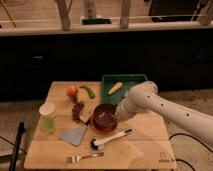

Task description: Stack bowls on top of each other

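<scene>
Nearest us, a fork [84, 157] lies at the front of a wooden table [145, 147], with a white-handled utensil [111, 138] just behind it. At the table's middle, the dark maroon bowl [104, 115] appears to sit inside the wider orange-rimmed bowl [100, 130]. We judge the stacking nearly done; the next move calls for a gentle release and a straight lift away. The gripper [118, 114], on a white arm [165, 107] reaching from the right, is at the maroon bowl's right rim. We cannot tell whether it is clamped there or loose.
</scene>
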